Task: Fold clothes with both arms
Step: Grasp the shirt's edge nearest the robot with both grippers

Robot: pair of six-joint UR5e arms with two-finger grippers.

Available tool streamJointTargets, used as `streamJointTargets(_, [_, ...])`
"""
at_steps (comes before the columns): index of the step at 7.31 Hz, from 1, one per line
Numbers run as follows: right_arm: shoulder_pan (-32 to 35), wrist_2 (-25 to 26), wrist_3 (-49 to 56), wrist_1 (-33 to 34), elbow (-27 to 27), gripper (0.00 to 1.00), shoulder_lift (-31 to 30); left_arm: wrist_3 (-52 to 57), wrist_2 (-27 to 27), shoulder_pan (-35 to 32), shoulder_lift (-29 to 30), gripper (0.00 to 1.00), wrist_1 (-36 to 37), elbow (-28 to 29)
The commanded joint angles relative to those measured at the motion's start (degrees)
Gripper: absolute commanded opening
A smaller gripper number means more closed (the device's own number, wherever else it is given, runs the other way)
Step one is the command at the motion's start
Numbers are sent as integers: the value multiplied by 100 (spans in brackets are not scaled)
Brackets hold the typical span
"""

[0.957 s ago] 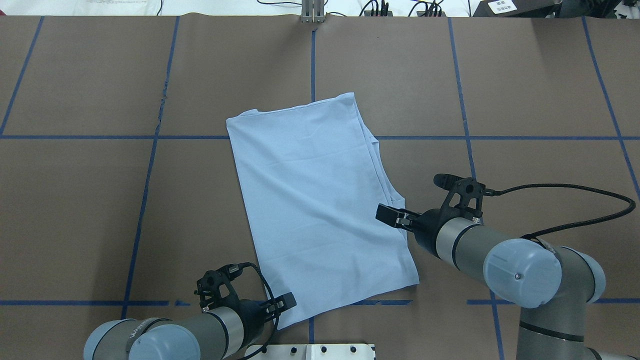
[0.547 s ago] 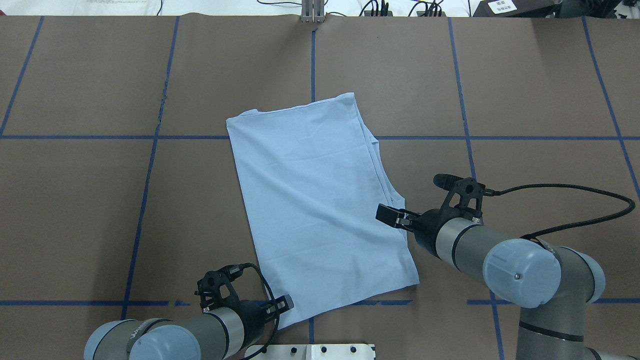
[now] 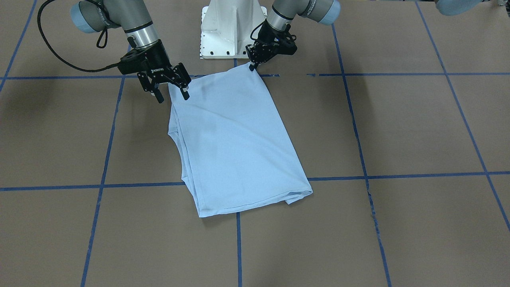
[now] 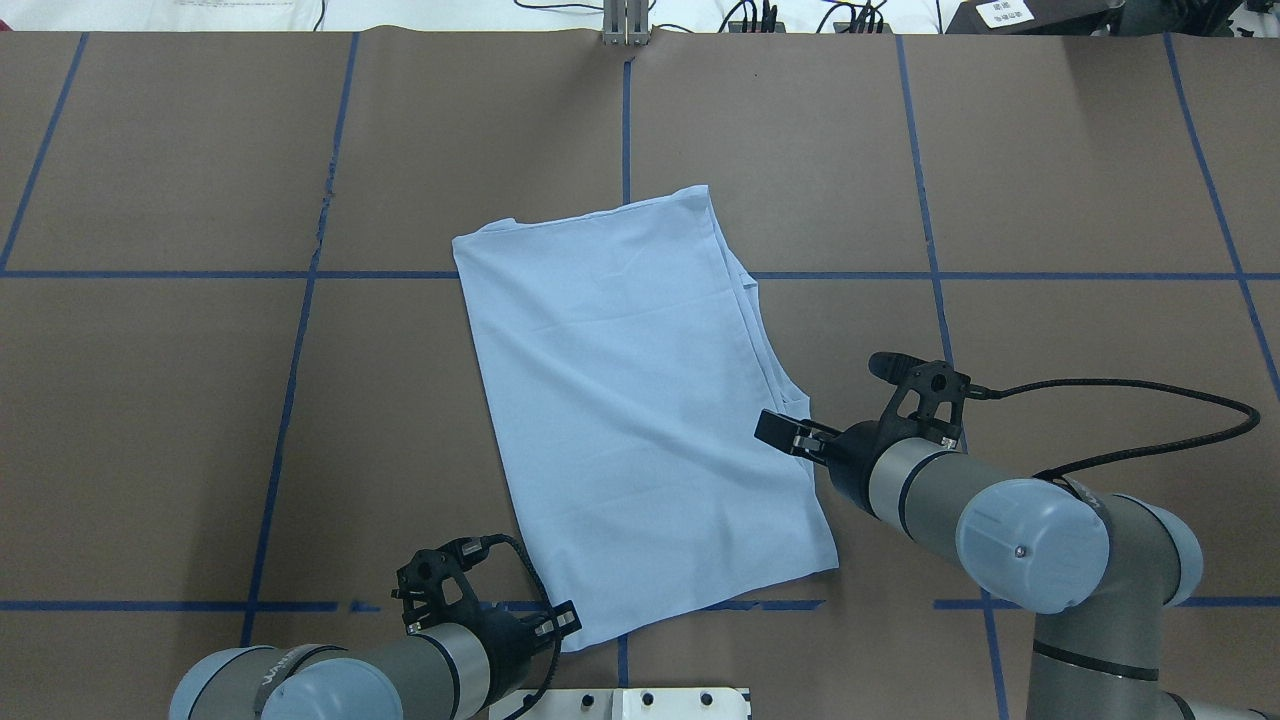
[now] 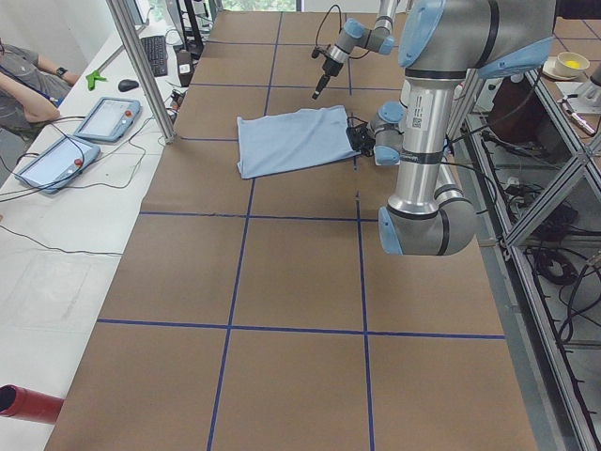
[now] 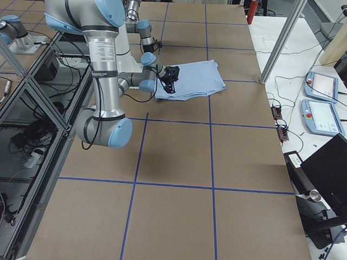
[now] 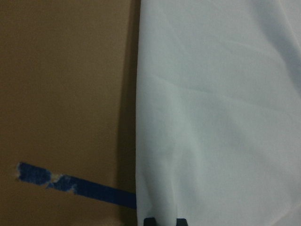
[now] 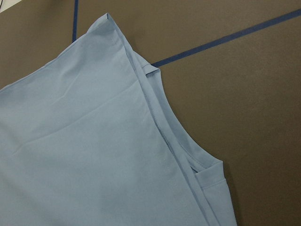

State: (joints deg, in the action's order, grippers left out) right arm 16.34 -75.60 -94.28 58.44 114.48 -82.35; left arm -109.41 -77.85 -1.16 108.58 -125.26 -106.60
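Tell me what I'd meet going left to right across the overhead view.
Left arm → light blue T-shirt → right arm. The left hand and right hand overlap the shirt's width, so I leave them out.

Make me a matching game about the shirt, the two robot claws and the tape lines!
Things:
1. T-shirt
2. left gripper
3. right gripper
4. tape lines

Descriptions:
A. open, over the shirt's side edge
B. dark blue, crossing the table
C. light blue, lying folded and flat
D. closed on the shirt's corner

Pairs: 1-C, 2-D, 3-A, 4-B
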Motion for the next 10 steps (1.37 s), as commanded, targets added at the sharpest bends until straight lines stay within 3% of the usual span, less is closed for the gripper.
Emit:
streamJointTargets(1, [-182,1,-1121,471,56,91,-9,16,-2,11,5,0,1,-10])
streamJointTargets(2, [-366,27,-1536,788,170,87,9,16,-2,2,-4,0,1,-1])
streamJointTargets(6, [-1052,353,-2146,2230,180,89,342,16,-2,2,5,0,-8,-1])
streamJointTargets(10, [-1282,493,-2252,2339,84,89,369,16,-2,2,-4,0,-8,-10])
